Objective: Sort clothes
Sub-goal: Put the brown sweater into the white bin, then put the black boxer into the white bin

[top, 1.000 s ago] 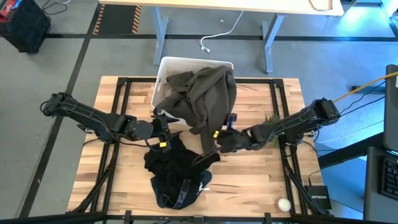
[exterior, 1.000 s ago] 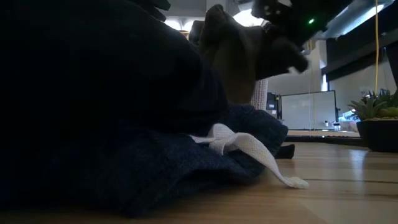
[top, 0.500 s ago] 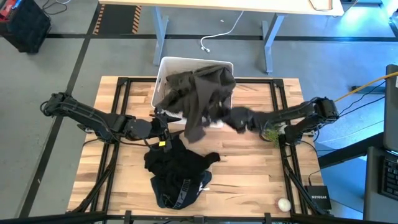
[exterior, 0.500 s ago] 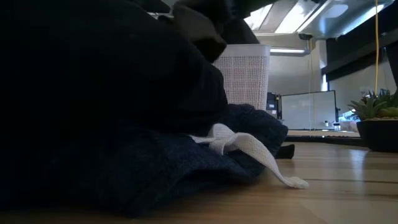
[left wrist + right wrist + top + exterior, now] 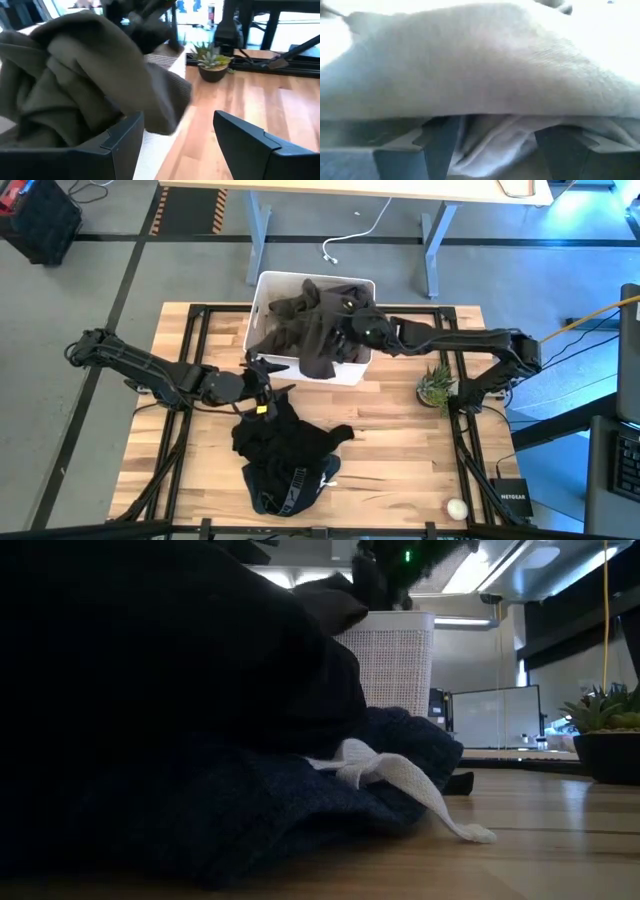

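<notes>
An olive-brown garment [image 5: 318, 328] fills the white bin [image 5: 268, 284] at the table's far middle, and one end hangs over the bin's near wall [image 5: 350, 372]. It also shows in the left wrist view [image 5: 70, 95]. My right gripper [image 5: 362, 330] is over the bin, open, with the garment [image 5: 480, 75] close in front of its fingers. My left gripper [image 5: 268, 385] is open and empty, just near-left of the bin. A black piece [image 5: 285, 438] lies heaped on the dark navy shorts [image 5: 290, 488], whose white drawstring [image 5: 400, 778] rests on the table. My right gripper has its open fingers [image 5: 437, 142] right at the olive-brown garment's folds [image 5: 490, 142] over the bin. The cloth fills the view between and above the fingers. I cannot tell whether they touch it.
A small potted plant [image 5: 435, 385] stands right of the bin, under the right arm. A white ball [image 5: 457, 507] and a dark box [image 5: 514, 500] lie at the near right corner. Bare wood shows on the table's near left and right.
My right gripper has gone from the table's middle up and toward the far edge, over the bin, with the olive-brown garment. The garment's hanging end has lifted off the black pile and now drapes over the bin's near wall.
</notes>
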### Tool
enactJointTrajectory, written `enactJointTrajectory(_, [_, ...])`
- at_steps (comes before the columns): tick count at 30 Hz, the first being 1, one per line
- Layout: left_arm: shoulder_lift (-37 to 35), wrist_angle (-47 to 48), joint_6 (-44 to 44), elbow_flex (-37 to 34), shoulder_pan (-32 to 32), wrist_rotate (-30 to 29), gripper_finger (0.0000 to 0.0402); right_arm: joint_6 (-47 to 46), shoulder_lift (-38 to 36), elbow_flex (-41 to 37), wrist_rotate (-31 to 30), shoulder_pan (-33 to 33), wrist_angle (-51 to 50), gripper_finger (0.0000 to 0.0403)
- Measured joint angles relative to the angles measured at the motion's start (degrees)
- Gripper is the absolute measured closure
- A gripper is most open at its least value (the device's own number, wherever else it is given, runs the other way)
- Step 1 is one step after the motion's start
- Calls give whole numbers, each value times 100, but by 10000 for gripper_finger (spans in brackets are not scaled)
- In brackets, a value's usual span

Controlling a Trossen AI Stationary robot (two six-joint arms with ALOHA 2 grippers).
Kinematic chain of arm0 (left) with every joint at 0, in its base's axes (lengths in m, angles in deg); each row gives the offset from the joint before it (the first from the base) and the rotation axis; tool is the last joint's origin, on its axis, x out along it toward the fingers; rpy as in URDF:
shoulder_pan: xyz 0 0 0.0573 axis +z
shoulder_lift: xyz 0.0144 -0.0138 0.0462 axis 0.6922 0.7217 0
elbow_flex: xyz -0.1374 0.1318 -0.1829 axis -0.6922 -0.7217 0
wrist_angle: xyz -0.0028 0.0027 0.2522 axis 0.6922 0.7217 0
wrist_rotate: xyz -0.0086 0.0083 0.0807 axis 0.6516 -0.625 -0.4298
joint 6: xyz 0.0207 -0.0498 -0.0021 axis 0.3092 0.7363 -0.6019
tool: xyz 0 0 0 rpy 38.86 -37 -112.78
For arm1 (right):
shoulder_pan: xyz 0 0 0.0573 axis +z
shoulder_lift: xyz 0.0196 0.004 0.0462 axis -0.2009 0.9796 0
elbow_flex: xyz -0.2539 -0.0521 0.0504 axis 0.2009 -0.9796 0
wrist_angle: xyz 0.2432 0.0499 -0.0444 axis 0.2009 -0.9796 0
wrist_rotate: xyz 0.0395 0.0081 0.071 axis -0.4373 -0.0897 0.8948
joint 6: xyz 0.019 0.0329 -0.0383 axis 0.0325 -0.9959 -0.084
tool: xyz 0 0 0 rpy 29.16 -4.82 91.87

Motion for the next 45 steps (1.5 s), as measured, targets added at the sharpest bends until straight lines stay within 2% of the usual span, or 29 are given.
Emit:
enactJointTrajectory(2, [0,1,10,0,1,-62,167,-423,2,556,573,78,-717,139])
enactJointTrajectory(4, [0,-4,16,0,1,-79,167,-487,2,1160,857,160,-1453,139])
enactJointTrajectory(6, [-2,-5,53,0,0,-79,167,-425,0,1702,749,228,-2159,139])
enactJointTrajectory(10, [0,-5,72,0,0,-78,167,-294,-6,2461,10,207,-2971,139])
enactJointTrajectory(14, [0,-5,83,0,0,-78,167,-252,-1,2503,-461,63,-2619,139])
enactJointTrajectory(20, [0,-3,85,0,0,-78,167,-286,607,2052,90,-480,-1846,139])
enactJointTrajectory(26, [0,214,173,-1,0,-77,167,-422,1771,1827,573,-871,-2014,139])
enactJointTrajectory(30, [0,290,210,-2,0,-78,167,-352,2160,1823,636,-920,-1982,139])
enactJointTrajectory(33, [0,288,236,-2,0,-77,167,-333,2205,1835,786,-894,-2004,139])
enactJointTrajectory(37, [0,307,312,-2,0,-76,167,-270,2074,2203,799,-799,-2559,139])
enactJointTrajectory(45, [-59,844,610,-2,-11,-74,167,122,984,3334,517,48,-2987,139])
